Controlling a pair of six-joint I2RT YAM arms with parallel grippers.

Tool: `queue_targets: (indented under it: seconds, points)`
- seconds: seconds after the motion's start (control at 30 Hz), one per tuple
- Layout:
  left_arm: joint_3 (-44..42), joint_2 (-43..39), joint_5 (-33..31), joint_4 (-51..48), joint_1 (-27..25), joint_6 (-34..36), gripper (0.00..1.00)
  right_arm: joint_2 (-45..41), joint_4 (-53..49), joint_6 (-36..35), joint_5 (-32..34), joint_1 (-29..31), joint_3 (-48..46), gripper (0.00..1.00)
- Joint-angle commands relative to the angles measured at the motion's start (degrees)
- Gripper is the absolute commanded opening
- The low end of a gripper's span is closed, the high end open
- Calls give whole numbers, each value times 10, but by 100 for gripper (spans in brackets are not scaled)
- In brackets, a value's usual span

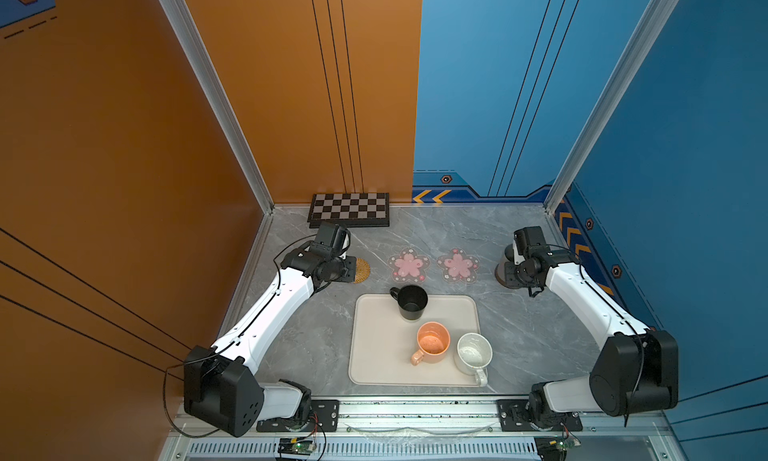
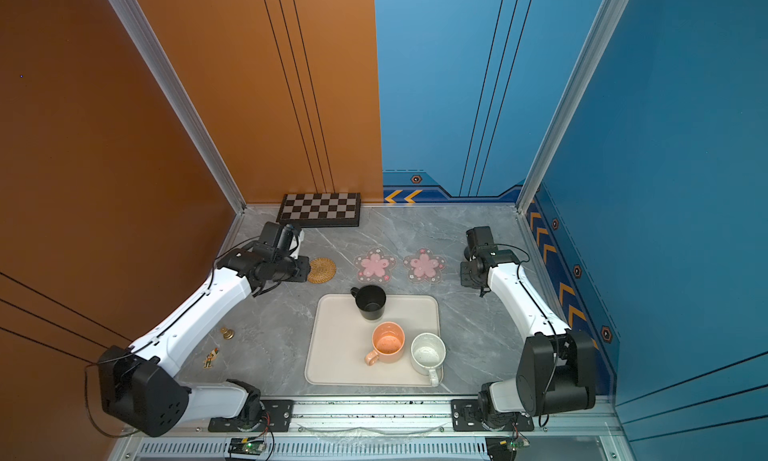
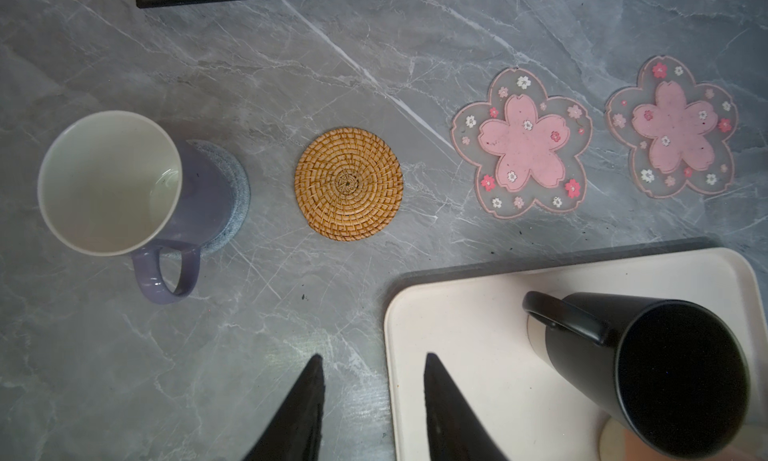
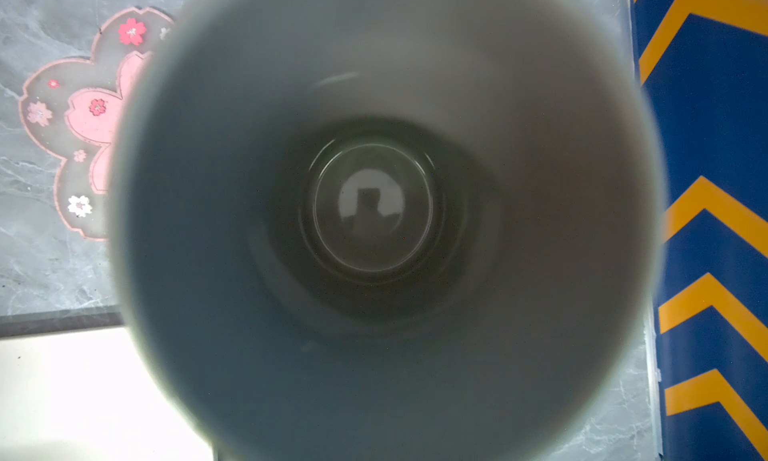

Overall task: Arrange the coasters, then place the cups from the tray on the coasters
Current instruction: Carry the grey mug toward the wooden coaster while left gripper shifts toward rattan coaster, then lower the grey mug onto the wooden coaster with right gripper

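- Three cups remain on the tray [image 1: 374, 367]: black cup [image 1: 411, 303], orange cup [image 1: 433, 341], white cup [image 1: 473, 353].
- Left tool [image 3: 372, 396]: open, empty, at the tray edge.
- Rattan coaster [image 3: 348, 183] and pink coasters [image 3: 521, 143] are bare.
- Lavender cup [image 3: 112, 180] sits on the blue coaster [image 3: 237, 189].
- Right tool [image 1: 514, 272]: closed over the grey cup [image 4: 374, 355], apparently on the brown coaster [image 1: 498, 277].

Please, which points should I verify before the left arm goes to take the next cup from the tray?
1. Left gripper open, nothing between its fingers: ok.
2. Lavender mug standing on pale-blue coaster: ok.
3. Rattan coaster free: ok.
4. Both pink coasters free: ok.
5. Black mug upright on tray: ok.
6. Right gripper shut; whether it grips the grey mug: cannot tell.
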Motion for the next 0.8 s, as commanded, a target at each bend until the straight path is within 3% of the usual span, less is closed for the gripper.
queue_targets:
  seconds: [0.0,0.77]
  points:
    - [21,13,-7,-2,-8,-7,41,0,59,-15,-15,-19,4,0]
    - [72,68,-3,-2,-36,-8,41,37,116,-73,-41,-63,-28,0]
